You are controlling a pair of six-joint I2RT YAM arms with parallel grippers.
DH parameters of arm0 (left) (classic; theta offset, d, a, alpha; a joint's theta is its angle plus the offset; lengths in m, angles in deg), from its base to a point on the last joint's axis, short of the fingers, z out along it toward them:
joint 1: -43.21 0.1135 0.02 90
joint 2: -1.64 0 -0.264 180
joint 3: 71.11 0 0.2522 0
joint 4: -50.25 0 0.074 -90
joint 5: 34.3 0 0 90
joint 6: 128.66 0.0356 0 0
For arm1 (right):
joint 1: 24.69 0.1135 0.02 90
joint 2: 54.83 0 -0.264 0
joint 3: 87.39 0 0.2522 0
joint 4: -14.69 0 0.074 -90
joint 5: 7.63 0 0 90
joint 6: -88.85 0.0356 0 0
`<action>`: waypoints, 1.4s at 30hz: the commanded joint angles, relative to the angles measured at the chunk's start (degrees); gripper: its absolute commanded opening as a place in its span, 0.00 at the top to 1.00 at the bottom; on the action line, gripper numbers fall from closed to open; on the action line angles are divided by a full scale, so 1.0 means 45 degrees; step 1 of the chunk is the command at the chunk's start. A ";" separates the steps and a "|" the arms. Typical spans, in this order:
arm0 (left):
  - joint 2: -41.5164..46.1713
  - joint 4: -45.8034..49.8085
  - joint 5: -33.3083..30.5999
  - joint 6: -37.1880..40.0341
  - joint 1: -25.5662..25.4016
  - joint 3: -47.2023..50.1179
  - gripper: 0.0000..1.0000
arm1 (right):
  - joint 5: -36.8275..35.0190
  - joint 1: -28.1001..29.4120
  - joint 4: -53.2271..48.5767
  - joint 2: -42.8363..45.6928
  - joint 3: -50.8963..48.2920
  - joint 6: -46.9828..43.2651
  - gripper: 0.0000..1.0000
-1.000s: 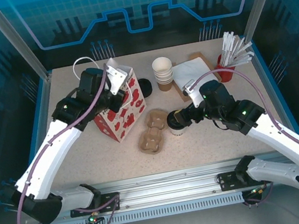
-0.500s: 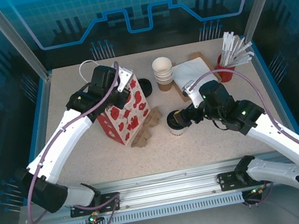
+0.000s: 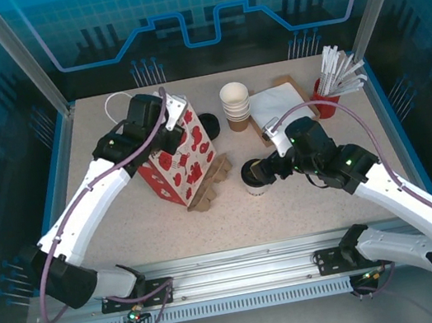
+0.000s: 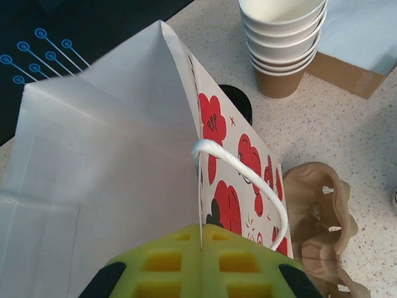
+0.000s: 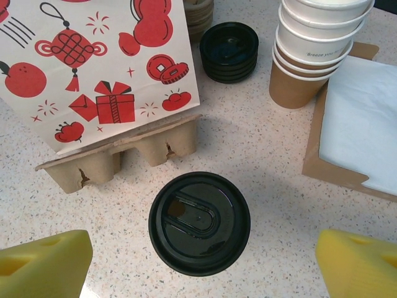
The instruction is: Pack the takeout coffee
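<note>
Takeout coffee (image 5: 199, 222), sides hidden from above

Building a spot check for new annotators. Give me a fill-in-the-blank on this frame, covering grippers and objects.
1. The left gripper is shut on the top edge of the paper ____.
2. The coffee has a ____ lid.
3. The loose lids lie beside the stack of ____.
4. The right gripper flanks the coffee with its jaws ____.
Missing: bag; black; cups; open.
</note>
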 commanded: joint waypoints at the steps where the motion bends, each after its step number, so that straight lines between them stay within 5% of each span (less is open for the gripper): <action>1: -0.0285 -0.0557 -0.0548 0.0173 0.0091 0.0218 1.00 | 0.0154 -0.0117 0.0197 -0.0049 -0.0064 0.0215 0.06; 13: -0.0446 -0.1911 -0.0511 0.0452 -0.0303 0.0928 0.97 | 0.0204 -0.0115 0.0201 -0.0258 0.0038 0.0292 0.06; 27: 0.0161 -0.1118 -0.0310 0.0426 -0.1073 0.0656 0.55 | 0.0243 -0.0093 0.0065 -0.0352 0.0184 0.0312 0.06; 34: 0.1627 -0.0679 0.0622 -0.1304 -0.1289 0.0257 0.35 | 0.0149 -0.0093 -0.0193 -0.0320 0.0525 0.0258 0.05; 42: 0.4626 0.0063 0.0754 -0.4793 -0.2737 0.2748 0.37 | -0.0234 -0.0106 -0.0359 -0.0316 0.0677 0.0110 0.05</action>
